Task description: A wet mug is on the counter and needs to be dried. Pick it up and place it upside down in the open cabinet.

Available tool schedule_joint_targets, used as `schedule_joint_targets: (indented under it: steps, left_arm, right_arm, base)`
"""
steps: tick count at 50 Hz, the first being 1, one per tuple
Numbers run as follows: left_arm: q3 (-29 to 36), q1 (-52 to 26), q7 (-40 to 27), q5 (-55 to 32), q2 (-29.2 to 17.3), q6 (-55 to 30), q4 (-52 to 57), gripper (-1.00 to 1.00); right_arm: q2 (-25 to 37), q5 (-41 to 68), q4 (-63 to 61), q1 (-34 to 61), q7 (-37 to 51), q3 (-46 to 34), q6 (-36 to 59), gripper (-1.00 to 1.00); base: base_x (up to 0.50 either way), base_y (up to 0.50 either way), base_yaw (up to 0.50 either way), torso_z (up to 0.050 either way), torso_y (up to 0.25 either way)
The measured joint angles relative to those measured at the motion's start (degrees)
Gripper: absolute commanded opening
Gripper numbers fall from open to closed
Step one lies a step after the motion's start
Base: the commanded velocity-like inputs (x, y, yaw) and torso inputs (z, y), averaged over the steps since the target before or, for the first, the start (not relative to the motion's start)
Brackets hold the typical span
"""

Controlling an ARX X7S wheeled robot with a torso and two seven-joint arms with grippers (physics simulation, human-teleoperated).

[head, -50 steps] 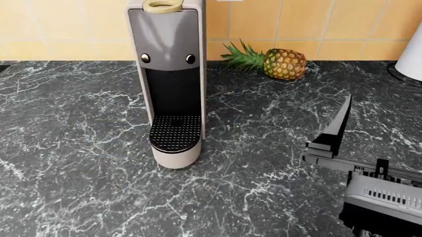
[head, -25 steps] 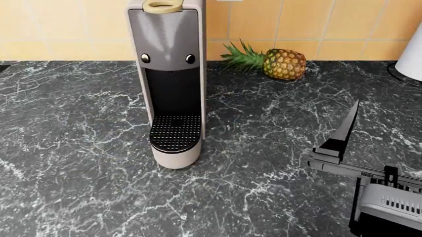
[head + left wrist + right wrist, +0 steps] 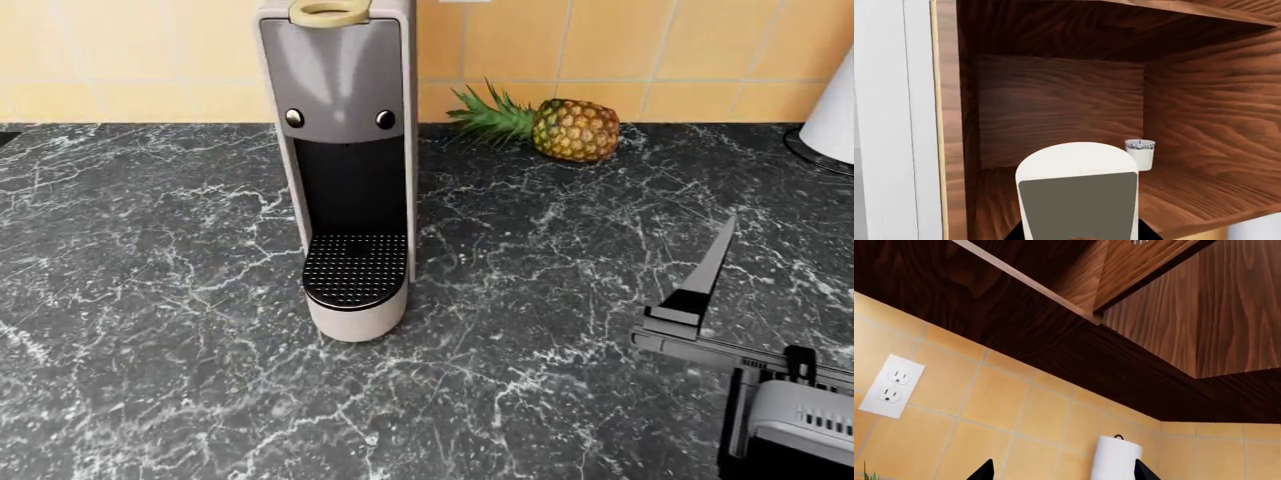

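Setting down comes next, by the look of it. Mug point(image 3: 1077, 200) up at the mouth of the open cabinet point(image 3: 1054, 110), over the front of its wooden floor and well clear of the counter point(image 3: 160, 300). Gripped, as far as can be judged, in the left tool point(image 3: 1081, 236). Only two black corners of that tool show, one tight against each side of the cream body, so call it a wide hold on the mug.

To do it well:
- Ease forward until the whole body sits past the front edge of the floor, not half over the lip.
- Stay left of the small white cup point(image 3: 1139, 154) standing near the back right corner, now well apart from the mug.
- Lower straight along the mug's own axis until the down-facing end meets the wood, then spread the tool just enough to let go.
- Back out level, without dragging a finger along the wall of the mug.

Long axis roughly upright, running from the cabinet floor toward its ceiling, with no clear tilt. Pale closed-looking cap on the upper end and shaded wall below. Probably the base, which would mean rim down as the task asks, though not certain from this angle. Handle hidden, so no telling which way it faces.

Right tool point(image 3: 1062, 472) spread wide with nothing between its tips, aimed up at the tiled wall and the cabinet underside. Low over the counter at the right in the head view, far from the machine point(image 3: 340, 150), and best left parked there.
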Motion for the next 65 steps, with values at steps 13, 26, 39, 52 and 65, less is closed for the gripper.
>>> schedule_joint_targets:
  steps: [13, 26, 39, 52, 65]
  left_arm:
    - [5.1, 0.0, -0.5, -5.3, 0.6, 3.9, -3.7, -1.0]
    - [9.8, 0.0, -2.0, -9.5, 0.8, 7.0, -6.3, -1.0]
    - [13.5, 0.0, -3.4, -11.9, 0.8, 9.5, -8.9, -1.0]
    - [15.5, 0.0, -3.8, -13.9, 0.8, 12.1, -8.0, -1.0]
    - [16.6, -0.1, -3.7, -15.0, 0.8, 14.3, -7.0, -1.0]
  right_arm:
    - [0.3, 1.4, 1.0, -1.0, 0.1, 1.4, -2.0, 1.0]
    - [0.5, 2.3, 1.8, -1.9, 0.2, 2.3, -3.9, 1.0]
    - [0.5, 3.0, 2.3, -2.6, 0.1, 3.0, -5.4, 1.0]
    - [0.6, 3.7, 2.9, -2.8, -0.1, 3.6, -6.3, 1.0]
    - [0.6, 4.3, 3.4, -3.2, -0.1, 4.2, -7.1, 1.0]
  base:
    - [0.0, 0.0, 0.0, 0.0, 0.001]
    - [0.0, 0.0, 0.0, 0.0, 0.001]
    - [0.0, 0.0, 0.0, 0.0, 0.0]
    - [0.0, 0.0, 0.0, 0.001, 0.001]
    - [0.0, 0.0, 0.0, 0.0, -0.194]
